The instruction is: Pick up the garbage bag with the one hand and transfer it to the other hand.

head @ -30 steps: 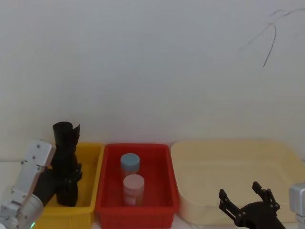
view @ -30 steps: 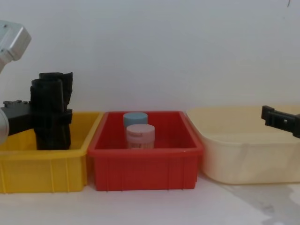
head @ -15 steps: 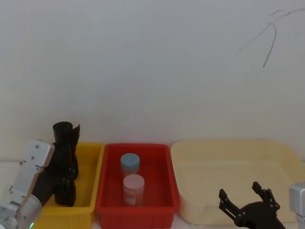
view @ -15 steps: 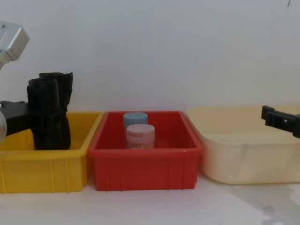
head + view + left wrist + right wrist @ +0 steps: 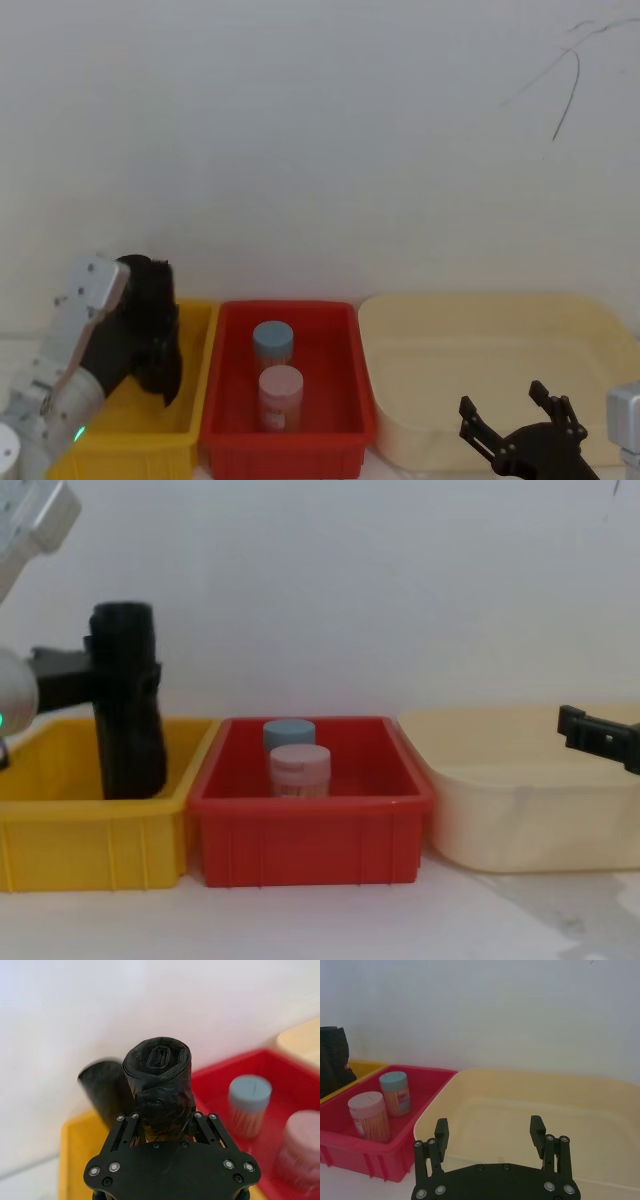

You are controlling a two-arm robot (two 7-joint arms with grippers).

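The garbage bag (image 5: pixel 127 705) is pinched about its middle by the left tool (image 5: pixel 162 1122), whose two fingers are pressed against either side of the roll. The bag is held nearly upright over the yellow bin (image 5: pixel 90 845), with its lower end seen down between the bin's walls (whether it touches the bin floor cannot be told). Just behind it, in the left wrist view, a second black roll (image 5: pixel 102 1091) is seen blurred.

Beside the yellow bin, a red bin (image 5: pixel 310 825) is set on the counter (image 5: pixel 400 920). Two jars are stood in it, a blue-lidded jar (image 5: pixel 289 732) at the back and a pink-lidded jar (image 5: pixel 299 770) in front of it. To the right of the red bin a cream tub (image 5: pixel 520 820) is placed.

The right tool (image 5: pixel 489 1130) is held at the near side of the cream tub, well apart from the bag, with its fingers spread and nothing between them.
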